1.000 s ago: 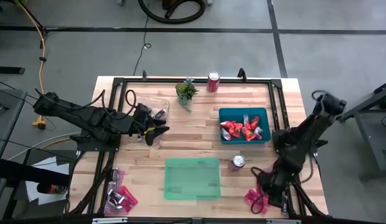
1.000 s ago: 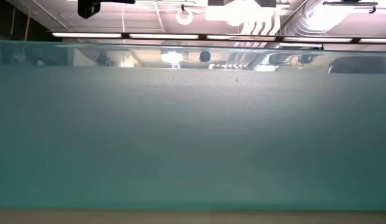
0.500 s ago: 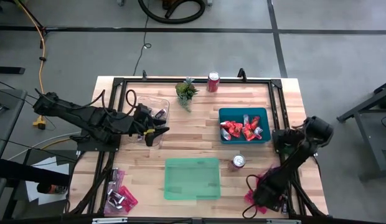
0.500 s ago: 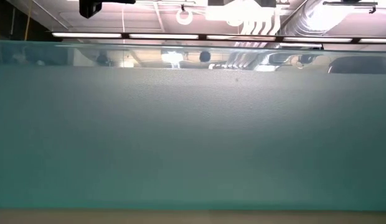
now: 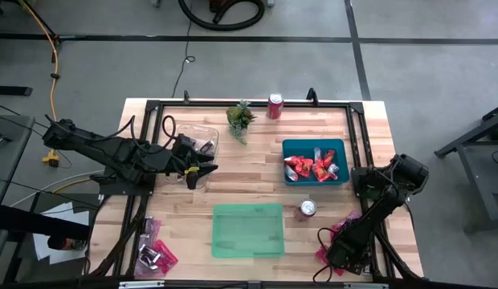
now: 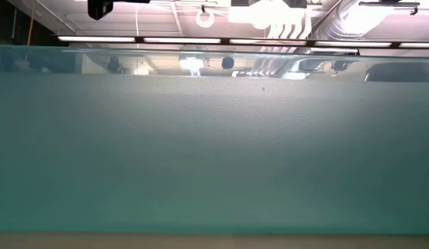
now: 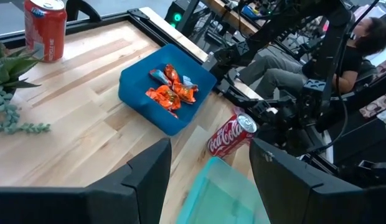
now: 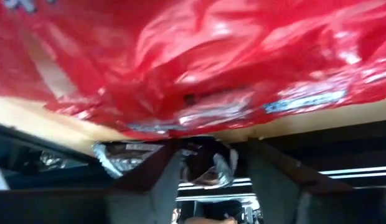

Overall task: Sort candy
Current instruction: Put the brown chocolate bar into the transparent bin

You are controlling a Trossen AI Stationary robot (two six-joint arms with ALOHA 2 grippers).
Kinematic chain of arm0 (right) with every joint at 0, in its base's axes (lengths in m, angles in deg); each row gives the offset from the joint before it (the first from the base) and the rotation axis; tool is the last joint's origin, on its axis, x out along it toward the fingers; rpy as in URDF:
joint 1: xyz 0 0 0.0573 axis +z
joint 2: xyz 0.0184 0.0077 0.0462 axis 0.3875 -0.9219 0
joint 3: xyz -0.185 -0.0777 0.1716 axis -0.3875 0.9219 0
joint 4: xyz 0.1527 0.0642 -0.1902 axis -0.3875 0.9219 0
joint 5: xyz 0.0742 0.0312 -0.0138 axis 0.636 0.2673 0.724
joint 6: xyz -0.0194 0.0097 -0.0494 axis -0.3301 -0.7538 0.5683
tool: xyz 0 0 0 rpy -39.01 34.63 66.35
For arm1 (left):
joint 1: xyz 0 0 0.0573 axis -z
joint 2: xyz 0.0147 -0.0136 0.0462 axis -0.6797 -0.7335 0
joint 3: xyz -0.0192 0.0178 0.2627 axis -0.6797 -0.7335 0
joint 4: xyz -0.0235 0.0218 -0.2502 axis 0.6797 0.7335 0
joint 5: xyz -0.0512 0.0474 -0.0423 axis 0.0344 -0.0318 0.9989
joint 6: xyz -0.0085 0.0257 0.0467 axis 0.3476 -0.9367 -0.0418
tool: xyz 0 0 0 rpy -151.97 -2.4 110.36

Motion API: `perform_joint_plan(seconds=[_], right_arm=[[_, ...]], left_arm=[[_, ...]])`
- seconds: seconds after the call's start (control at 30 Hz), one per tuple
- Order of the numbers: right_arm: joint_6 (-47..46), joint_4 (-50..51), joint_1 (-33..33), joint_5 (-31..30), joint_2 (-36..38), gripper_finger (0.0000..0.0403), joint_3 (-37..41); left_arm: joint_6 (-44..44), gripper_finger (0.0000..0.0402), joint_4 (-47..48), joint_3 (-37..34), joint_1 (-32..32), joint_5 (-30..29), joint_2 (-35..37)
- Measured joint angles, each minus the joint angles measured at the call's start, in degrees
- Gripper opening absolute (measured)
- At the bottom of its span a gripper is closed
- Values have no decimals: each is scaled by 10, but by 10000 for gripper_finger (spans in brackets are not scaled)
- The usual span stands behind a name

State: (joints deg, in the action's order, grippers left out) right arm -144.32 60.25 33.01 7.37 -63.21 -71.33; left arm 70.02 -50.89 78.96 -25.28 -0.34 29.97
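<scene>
The right claw (image 5: 336, 255) is down in the candy pile (image 5: 339, 242) at the desk's front right corner. Its wrist camera looks straight into crinkled red-pink wrappers (image 8: 199, 56), with a silvery bar (image 8: 205, 167) lying between the two dark fingers (image 8: 146, 180). The fingers stand partly apart, and I cannot tell whether they have gripped the bar.

These sweets look light, soft and crackly. The foil is probably slick, and the flat packets would buckle if pinched at an edge. I would take one across its short middle, low against the wood, one piece at a time, since neighbours overlap and may lift with it.

More candy lies at the front left corner (image 5: 155, 253). Red-orange packets already fill the blue tray (image 5: 340, 146) at the right edge, and dark bars sit in the clear tray (image 5: 207, 136) toward the left.

The left claw (image 5: 202, 173) hangs open and empty above the right side of that clear tray.

A green tray (image 5: 248, 230) sits at the front middle, blocking the low camera. A can (image 5: 307, 209) stands between the pile and the blue tray, right in the carrying path. A second can (image 5: 275, 105) and a plant (image 5: 240, 117) sit at the back edge, well clear.
</scene>
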Motion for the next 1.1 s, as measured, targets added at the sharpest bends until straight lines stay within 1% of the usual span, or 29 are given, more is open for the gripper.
perform_joint_plan(seconds=[0.13, 0.23, 0.27, 0.33, 0.4, 0.47, 0.53, 0.67, 0.73, 0.77, 0.87, 0.93, 0.97, 1.03, 1.1], right_arm=[[17, -5, 0, 16, 0, 95, 0], [36, -7, -1, 28, 0, 30, 0], [42, -6, -2, 32, 0, 17, -1], [65, 11, -5, 31, -1, 13, -15], [97, 55, -7, 32, 1, 13, -41], [148, 125, -19, 40, 12, 6, -80], [213, 207, -33, 17, 26, 5, -122], [317, 379, -85, -76, 74, 3, -221], [352, 429, -120, -135, 106, 3, -271], [362, 437, -139, -168, 125, 3, -294], [368, 425, -204, -297, 183, 2, -349], [359, 403, -252, -397, 214, 2, -365], [359, 383, -277, -436, 229, 2, -367], [374, 334, -327, -496, 252, 1, -361], [399, 272, -375, -537, 261, 1, -349]], left_arm=[[-5, 204, -1, 0, 0, 0, 7], [-12, 204, -2, -1, 0, 0, 13], [-16, 204, -3, 0, 0, 0, 17], [-24, 204, 1, -1, 0, 0, 27], [-35, 204, -9, 0, 0, -1, 39], [-53, 204, -10, 0, 0, -6, 56], [-67, 204, -15, 0, 0, -20, 72], [-92, 204, -15, 0, 0, -54, 102], [-108, 204, -13, 0, 0, -66, 112], [-116, 204, -14, 0, 0, -70, 114], [-141, 204, -14, 0, 0, -75, 112], [-156, 204, -13, 0, 0, -78, 104], [-165, 204, -14, 0, 0, -79, 97], [-191, 204, -14, 0, 0, -83, 78], [-230, 204, -12, 0, 0, -85, 50]])
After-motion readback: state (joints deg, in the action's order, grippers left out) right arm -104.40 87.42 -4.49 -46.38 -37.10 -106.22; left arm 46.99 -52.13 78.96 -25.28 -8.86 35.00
